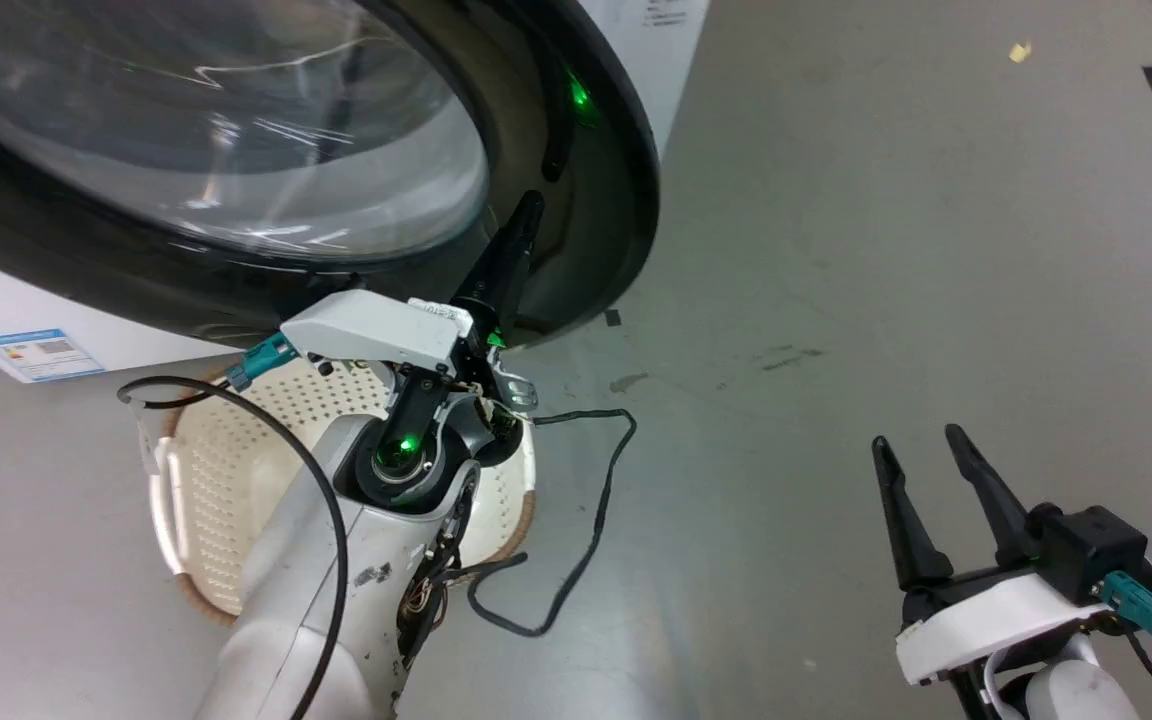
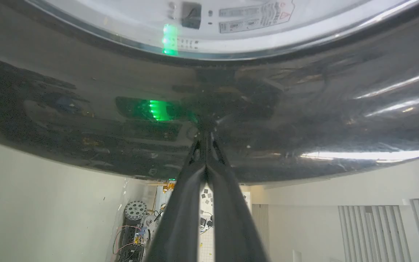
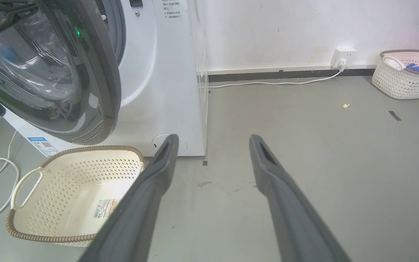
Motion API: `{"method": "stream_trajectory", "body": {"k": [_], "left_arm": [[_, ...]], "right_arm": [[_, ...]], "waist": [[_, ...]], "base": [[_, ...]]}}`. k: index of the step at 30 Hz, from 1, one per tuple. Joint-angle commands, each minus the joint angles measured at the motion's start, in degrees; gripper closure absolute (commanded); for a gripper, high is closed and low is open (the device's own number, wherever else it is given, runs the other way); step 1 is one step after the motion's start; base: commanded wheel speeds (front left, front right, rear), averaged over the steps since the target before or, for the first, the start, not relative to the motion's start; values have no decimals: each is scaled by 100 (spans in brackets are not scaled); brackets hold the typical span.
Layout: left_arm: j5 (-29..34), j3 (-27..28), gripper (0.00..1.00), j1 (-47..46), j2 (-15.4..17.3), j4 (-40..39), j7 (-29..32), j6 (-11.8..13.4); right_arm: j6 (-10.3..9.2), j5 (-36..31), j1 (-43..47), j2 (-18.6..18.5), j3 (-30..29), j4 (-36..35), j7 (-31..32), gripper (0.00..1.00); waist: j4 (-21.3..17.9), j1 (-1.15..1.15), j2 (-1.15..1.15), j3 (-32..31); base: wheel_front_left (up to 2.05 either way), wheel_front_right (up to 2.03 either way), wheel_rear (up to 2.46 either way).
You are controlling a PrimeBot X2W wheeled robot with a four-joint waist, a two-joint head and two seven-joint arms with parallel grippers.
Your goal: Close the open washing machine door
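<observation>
The washing machine door (image 1: 576, 220) is a big round black ring with a bulging clear glass bowl (image 1: 216, 120), standing partly open from the white machine (image 3: 166, 83). My left gripper (image 1: 528, 205) is shut, empty, with its tips pressed against the door's glossy black rim (image 2: 209, 120). In the left wrist view the two fingers (image 2: 191, 171) meet at the rim. In the right wrist view the door (image 3: 96, 72) hangs ajar at upper left. My right gripper (image 1: 921, 440) is open over bare floor at the lower right, well clear of the door, its fingers (image 3: 158, 171) spread apart.
A cream perforated laundry basket (image 1: 196, 470) sits on the floor beneath the door and under my left arm. A black cable (image 1: 596, 520) hangs from my left arm above the grey floor. A second basket with clothes (image 3: 406, 74) stands by the far wall near a socket (image 3: 343, 56).
</observation>
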Motion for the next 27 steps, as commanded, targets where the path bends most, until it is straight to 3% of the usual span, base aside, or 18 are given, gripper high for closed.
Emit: {"method": "stream_trajectory", "body": {"k": [1, 4, 5, 6, 7, 16, 20, 24, 27], "left_arm": [[-11, -12, 100, -36, 12, -13, -28, -27], [594, -90, 100, 316, 150, -369, -187, -29], [705, -102, 78, 454, 194, -540, -200, -29], [835, -127, 26, 602, 248, -716, -219, -29], [997, -163, 0, 754, 331, -874, -263, -29], [3325, -627, 0, 2166, 1560, -1694, -1440, -30], [3995, -95, 0, 2707, 1553, -1846, -1533, 8], [5545, 645, 0, 3206, 1274, -2242, -1538, 238], [6846, 737, 0, 3553, 1207, -2423, -1539, 476]], "right_arm": [[-4, 33, -91, 29, 32, -12, -21, 0], [-4, 138, -10, -56, 197, -210, -26, 0], [-4, 170, 28, -84, 208, -262, -26, 0], [-4, 193, 75, -112, 189, -316, -26, 0], [-4, 201, 122, -137, 174, -361, -27, 0], [-4, 208, 483, -362, 216, -640, -27, 0], [-4, 220, 676, -410, 163, -839, -28, 0], [-4, 193, 874, -408, 179, -980, -28, 0], [-4, 194, 967, -401, 237, -1040, -28, 0]], "waist": [[77, 0, -1, -55], [394, 0, -1, -263], [474, 0, -1, -315], [580, 0, -1, -381], [672, 0, -1, -444], [1398, 0, -1, -1073], [1704, 0, -1, -1281], [1967, 0, -1, -1412], [2114, 0, -1, -1484]], "base": [[0, 0, 0], [0, 0, 0], [0, 0, 0], [0, 0, 0], [0, 0, 0], [0, 0, 0], [0, 0, 0], [0, 0, 0], [0, 0, 0]]}}
